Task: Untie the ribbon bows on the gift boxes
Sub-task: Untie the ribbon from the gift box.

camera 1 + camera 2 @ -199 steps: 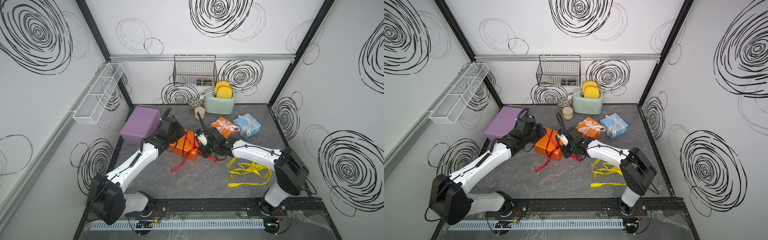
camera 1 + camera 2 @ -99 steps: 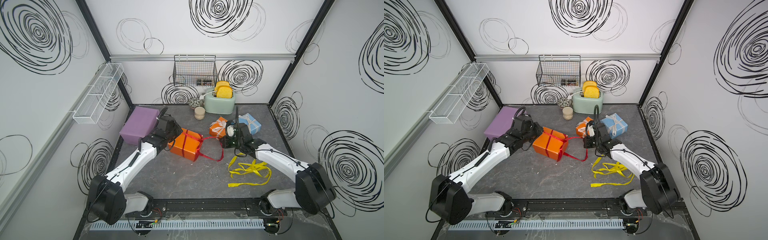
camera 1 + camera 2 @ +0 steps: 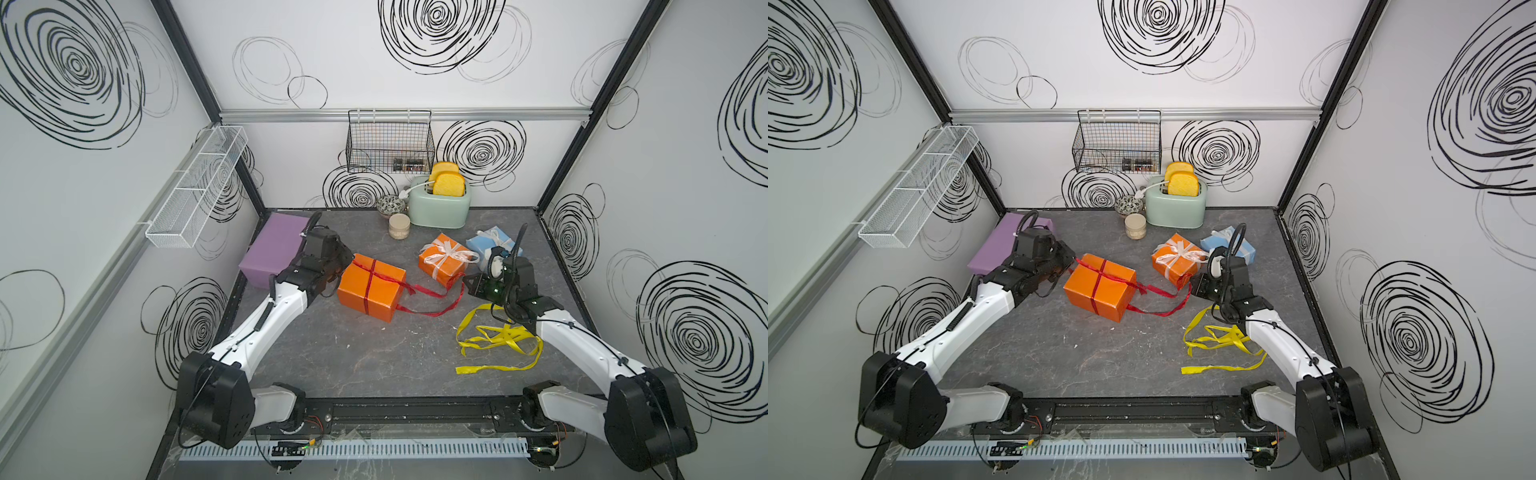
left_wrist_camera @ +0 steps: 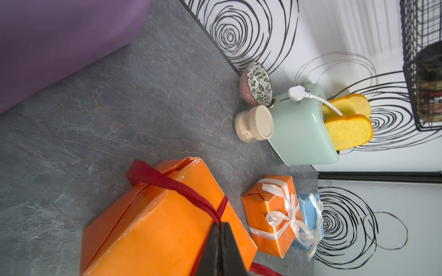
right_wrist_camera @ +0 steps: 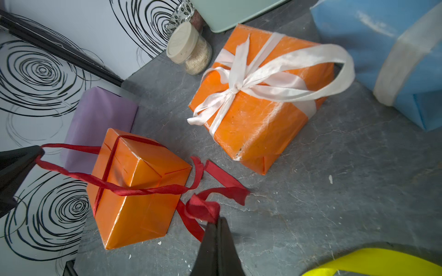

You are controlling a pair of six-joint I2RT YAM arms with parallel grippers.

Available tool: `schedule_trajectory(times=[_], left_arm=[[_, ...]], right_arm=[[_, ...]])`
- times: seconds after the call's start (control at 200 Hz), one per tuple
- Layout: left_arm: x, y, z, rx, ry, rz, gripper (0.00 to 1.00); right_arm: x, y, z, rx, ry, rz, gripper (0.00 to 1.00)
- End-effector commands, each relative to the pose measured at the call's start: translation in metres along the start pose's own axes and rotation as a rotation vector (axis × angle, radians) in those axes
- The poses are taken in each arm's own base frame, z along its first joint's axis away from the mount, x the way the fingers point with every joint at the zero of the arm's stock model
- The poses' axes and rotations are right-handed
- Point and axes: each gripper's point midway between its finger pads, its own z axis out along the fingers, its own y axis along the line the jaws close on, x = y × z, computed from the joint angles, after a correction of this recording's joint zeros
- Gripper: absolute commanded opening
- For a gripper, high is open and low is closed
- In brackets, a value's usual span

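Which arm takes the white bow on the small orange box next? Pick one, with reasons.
Right. The right gripper sits beside the small orange box, near its white bow; the left gripper is across the larger orange box. Both are shut on the dark red ribbon, so release first.

Upper centre in both top views, a mint-green toaster [image 3: 439, 208] with two toast slices [image 3: 449, 185] stands on the grey table [image 3: 353, 345] beside a patterned bowl [image 3: 390, 204] and a lidded jar [image 3: 399, 226], below a black wire basket [image 3: 390, 141].

Red ribbon [image 5: 203, 208], apparently untied, trails off orange box [image 3: 386, 291]; yellow ribbon [image 3: 498, 336] loose
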Motion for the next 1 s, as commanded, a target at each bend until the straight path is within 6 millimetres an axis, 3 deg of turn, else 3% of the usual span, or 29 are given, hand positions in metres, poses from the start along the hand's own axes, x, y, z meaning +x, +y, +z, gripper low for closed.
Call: schedule_trajectory(times=[0.0,0.13,0.355,0.61,0.715,0.996], left_arm=[[-0.007,0.002,0.005,0.013,-0.016,-0.027,0.08],[-0.010,0.002,0.008,0.024,-0.013,-0.027,0.09],[-0.038,0.002,0.007,0.072,-0.049,-0.063,0.10],[-0.022,-0.047,0.019,0.238,0.051,-0.023,0.13],[-0.013,-0.053,0.031,0.220,0.071,-0.039,0.13],[-0.024,-0.081,0.071,0.208,0.100,-0.063,0.17]], right_arm=[[0.000,0.008,0.000,-0.057,-0.013,-0.005,0.00],[0.013,0.021,0.007,-0.102,0.069,-0.053,0.02],[0.044,0.054,0.023,-0.120,0.107,-0.219,0.05],[0.061,0.038,0.046,0.005,0.113,-0.255,0.05],[0.065,0.037,0.049,-0.001,0.126,-0.256,0.05],[0.077,0.035,0.059,0.008,0.165,-0.263,0.06]])
